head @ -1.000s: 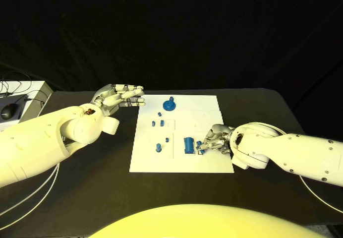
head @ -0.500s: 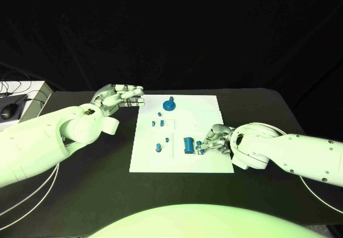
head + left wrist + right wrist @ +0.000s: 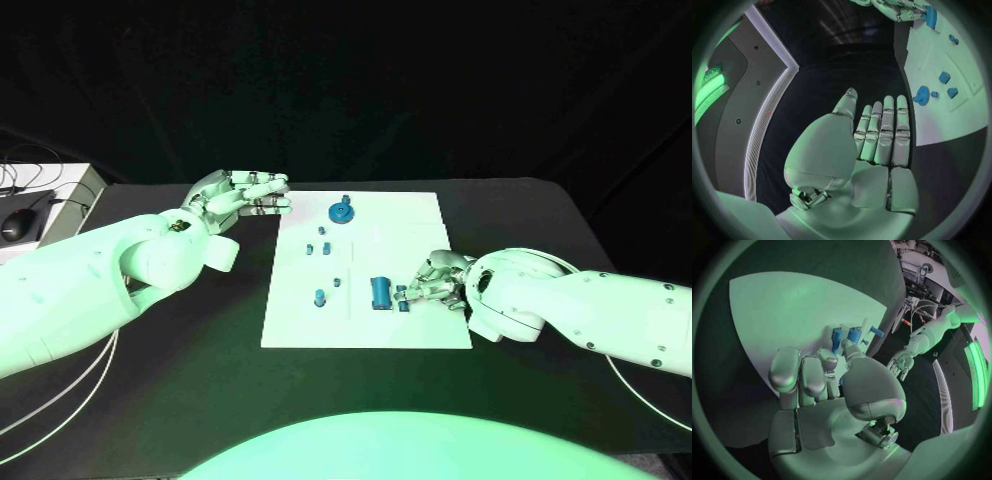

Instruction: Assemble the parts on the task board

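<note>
At frame ctr of head view, on black table (image 3: 188, 340): white task board (image 3: 404, 215), blue parts scattered over it. Round blue part (image 3: 342, 211) toward board's upper edge; small pieces (image 3: 320, 247) in mid-left; two small pieces (image 3: 319, 296) lower left; larger blue cylinder (image 3: 381, 291) lower ctr-right. Just right of cylinder, right hand (image 3: 434, 283) above board, fingers curled near a small blue part (image 3: 405, 303); wrist view shows blue bits beyond fingertips (image 3: 844, 342), so not grasping it. Left of board's upper-left corner, apart from it, left hand (image 3: 242, 194) raised over bare table, fingers straight and close together, holding nothing. At far left edge, grey box w/ mouse (image 3: 18, 224) and cables.
</note>
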Tool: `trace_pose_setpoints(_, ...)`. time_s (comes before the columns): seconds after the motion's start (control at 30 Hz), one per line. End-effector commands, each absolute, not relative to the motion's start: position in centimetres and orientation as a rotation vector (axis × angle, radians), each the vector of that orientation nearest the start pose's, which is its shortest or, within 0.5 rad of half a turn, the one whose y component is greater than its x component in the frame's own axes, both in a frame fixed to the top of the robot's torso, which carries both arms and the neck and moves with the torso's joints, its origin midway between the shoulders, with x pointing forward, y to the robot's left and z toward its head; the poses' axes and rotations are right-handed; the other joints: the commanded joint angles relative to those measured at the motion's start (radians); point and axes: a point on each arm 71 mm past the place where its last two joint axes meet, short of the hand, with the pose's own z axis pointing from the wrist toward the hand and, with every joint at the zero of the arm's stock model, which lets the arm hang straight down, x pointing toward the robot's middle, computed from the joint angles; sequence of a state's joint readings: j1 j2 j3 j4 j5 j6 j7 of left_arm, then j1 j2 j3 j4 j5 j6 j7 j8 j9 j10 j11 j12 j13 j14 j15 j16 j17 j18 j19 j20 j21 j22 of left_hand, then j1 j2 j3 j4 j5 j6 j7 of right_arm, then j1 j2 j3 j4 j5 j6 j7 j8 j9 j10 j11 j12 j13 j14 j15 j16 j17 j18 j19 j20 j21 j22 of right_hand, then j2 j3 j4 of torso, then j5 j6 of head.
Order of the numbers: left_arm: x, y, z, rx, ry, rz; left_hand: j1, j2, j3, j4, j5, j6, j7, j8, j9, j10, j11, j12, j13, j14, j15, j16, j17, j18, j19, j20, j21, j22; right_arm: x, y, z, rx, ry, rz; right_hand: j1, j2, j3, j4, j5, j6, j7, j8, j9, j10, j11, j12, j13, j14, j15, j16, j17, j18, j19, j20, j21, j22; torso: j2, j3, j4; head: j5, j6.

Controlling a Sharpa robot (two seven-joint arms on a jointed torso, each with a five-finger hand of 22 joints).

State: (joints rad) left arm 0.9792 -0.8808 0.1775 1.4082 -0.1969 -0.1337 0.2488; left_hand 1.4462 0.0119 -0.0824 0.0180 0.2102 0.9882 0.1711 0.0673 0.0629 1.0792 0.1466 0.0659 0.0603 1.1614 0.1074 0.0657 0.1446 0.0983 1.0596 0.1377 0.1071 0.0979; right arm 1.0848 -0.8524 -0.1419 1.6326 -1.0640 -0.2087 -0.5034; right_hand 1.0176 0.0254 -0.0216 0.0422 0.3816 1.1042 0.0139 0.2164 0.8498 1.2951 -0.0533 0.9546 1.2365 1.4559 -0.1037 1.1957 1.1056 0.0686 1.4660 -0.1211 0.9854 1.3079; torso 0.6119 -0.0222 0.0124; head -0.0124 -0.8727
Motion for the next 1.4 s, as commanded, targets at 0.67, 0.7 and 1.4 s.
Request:
trace_pose_setpoints(0.67, 48.9, 25.8, -22.3, -1.123, 1.556, -1.489, 0.001, 0.0, 0.005, 0.002, 0.003, -0.006, 0.002, -0.004, -0.001, -0.007, 0.002, -0.003, 0.0, -0.003, 0.007, 0.001, 0.001, -0.008, 0.001, 0.005, 0.005, -0.001, 41.6, -20.4, -28.4, 0.389, 2.194, 0.531, 0.009, 0.004, 0.01, -0.003, 0.006, 0.002, 0.005, 0.008, 0.006, 0.001, 0.005, -0.003, -0.001, 0.0, 0.001, -0.003, -0.001, -0.003, 0.051, 0.006, 0.0, 0.135, 0.0, 0.0, -0.0001, -0.001, 0.0)
trace_pose_setpoints(0.7, 48.9, 25.8, -22.3, -1.123, 1.556, -1.49, 0.001, 0.0, 0.005, 0.002, 0.003, -0.006, 0.002, -0.004, -0.001, -0.007, 0.002, -0.003, 0.0, -0.003, 0.007, 0.001, 0.001, -0.008, 0.001, 0.005, 0.005, -0.001, 41.7, -20.5, -28.4, 0.398, 2.18, 0.545, 0.012, 0.004, 0.011, -0.008, 0.006, 0.0, 0.006, 0.005, 0.003, 0.001, 0.006, -0.002, 0.0, 0.0, 0.002, -0.002, -0.001, -0.003, 0.051, 0.006, -0.001, 0.135, 0.0, 0.0, -0.0001, -0.003, 0.0)
trace_pose_setpoints(1.4, 50.6, 26.7, -22.5, -1.202, 1.305, -1.468, -0.02, -0.017, -0.047, -0.002, -0.147, -0.174, -0.083, -0.014, -0.009, -0.055, 0.021, -0.006, -0.002, -0.233, 0.071, -0.005, -0.082, -0.021, -0.149, 0.068, -0.043, -0.033, 48.5, -26.2, -24.3, 0.825, 1.509, 1.079, 0.242, 0.049, 0.038, -0.132, -0.147, -0.126, 0.133, -0.148, -0.395, -0.248, 0.116, -0.536, -0.576, -0.239, 0.109, -0.633, -0.441, 0.01, -0.215, 0.111, -0.923, -0.353, -0.047, -0.0107, -0.0178, -0.007, 0.056)
